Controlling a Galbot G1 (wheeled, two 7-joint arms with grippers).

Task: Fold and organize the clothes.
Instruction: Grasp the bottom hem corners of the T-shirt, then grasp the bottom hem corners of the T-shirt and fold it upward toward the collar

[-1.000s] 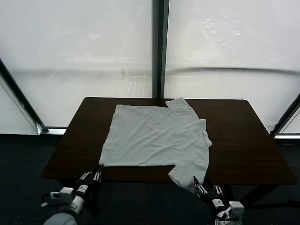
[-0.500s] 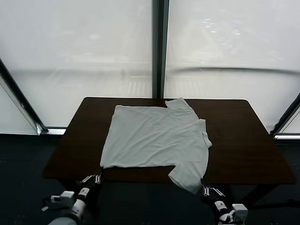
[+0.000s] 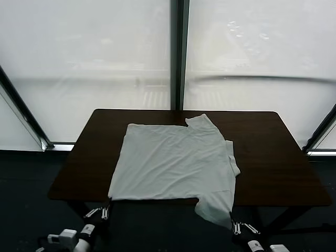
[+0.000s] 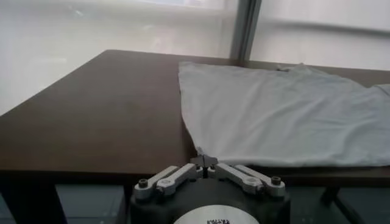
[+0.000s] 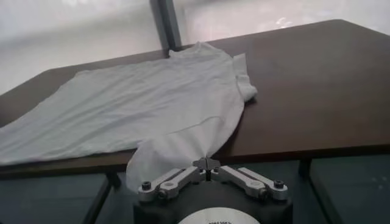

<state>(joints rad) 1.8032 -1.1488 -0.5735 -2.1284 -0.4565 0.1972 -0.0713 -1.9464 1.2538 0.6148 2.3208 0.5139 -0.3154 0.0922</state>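
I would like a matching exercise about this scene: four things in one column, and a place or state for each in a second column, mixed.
Things:
1. T-shirt
2. left tool
3. right tool
4. table

Places or states:
a. dark brown, bare at the far right
b. shut on the shirt's near left corner
c. white, spread flat
d. shut on the sleeve hanging over the near edge

Pairs: 1-c, 2-b, 3-d, 4-a

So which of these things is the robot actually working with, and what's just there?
Part of the job:
- white T-shirt, spread on the table
- left gripper, shut on the shirt's near corner
- right gripper, shut on the sleeve hanging over the table's near edge

Just there:
- dark wooden table
- window frame post behind
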